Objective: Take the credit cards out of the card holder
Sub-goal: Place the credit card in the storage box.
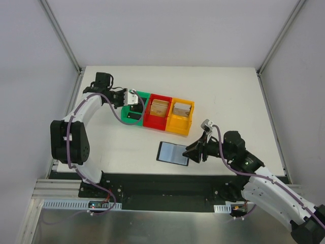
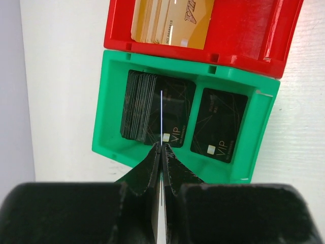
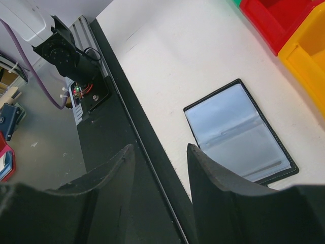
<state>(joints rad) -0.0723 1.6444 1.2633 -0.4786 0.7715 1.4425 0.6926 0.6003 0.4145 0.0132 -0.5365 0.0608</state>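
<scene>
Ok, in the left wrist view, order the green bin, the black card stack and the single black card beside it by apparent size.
1. green bin, clearly largest.
2. black card stack, its fanned edges widening it.
3. single black card, only slightly smaller than the stack.

We find three open bins, green (image 2: 108,104), red (image 1: 155,123) and yellow (image 1: 178,128), in a touching row on a white table (image 1: 233,101), black strip (image 1: 167,180) along its near edge.

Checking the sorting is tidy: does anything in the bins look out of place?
Mildly: in the green bin, one black card lies flat beside the black stack, not on it. Nothing else stands out.
</scene>
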